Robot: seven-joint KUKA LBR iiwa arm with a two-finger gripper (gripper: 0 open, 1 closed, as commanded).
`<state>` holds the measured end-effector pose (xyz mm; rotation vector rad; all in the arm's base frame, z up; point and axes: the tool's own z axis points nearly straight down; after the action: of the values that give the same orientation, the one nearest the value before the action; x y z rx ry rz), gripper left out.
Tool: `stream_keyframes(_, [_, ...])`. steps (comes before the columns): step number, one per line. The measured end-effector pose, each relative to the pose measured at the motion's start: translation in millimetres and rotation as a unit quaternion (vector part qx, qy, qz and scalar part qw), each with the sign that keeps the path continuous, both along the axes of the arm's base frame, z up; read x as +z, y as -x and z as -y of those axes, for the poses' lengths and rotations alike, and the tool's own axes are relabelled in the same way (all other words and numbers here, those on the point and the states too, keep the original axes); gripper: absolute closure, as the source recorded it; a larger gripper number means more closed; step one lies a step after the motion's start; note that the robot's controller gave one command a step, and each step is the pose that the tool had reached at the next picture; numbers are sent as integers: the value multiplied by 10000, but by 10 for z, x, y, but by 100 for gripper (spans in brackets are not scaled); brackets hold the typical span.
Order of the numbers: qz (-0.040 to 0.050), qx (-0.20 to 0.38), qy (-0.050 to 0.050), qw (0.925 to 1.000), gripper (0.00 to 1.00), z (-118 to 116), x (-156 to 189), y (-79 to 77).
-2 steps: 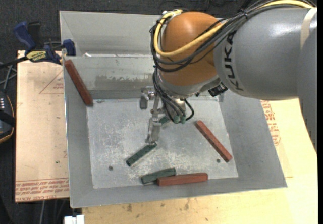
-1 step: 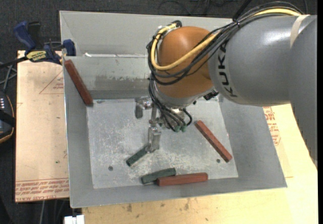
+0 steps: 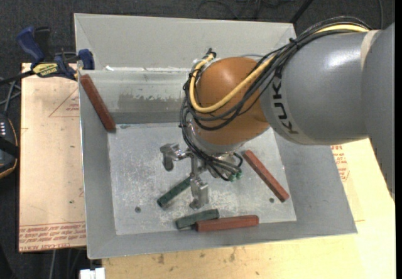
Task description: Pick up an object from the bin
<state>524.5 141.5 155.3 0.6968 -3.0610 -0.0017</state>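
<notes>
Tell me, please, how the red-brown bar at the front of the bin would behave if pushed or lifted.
The red-brown bar looks straight and blocky, so probably stiff. Its flat sides suggest it would slide rather than roll. It touches a dark green bar, which a push would likely shift too.

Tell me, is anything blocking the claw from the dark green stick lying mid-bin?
Nothing visible does. The claw hangs right beside that dark green stick; the red stick lies apart from both.
</notes>
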Motion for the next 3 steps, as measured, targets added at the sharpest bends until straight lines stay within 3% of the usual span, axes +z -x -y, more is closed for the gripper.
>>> stream_keyframes(1, [11, 549, -3, 9985, 0, -2, -139, 13])
stream_keyframes(2, [34, 1267, -6, 9919, 0, 38, -773, -122])
stream_keyframes(3, [41, 1146, -6, 9934, 100, 24, -934, -155])
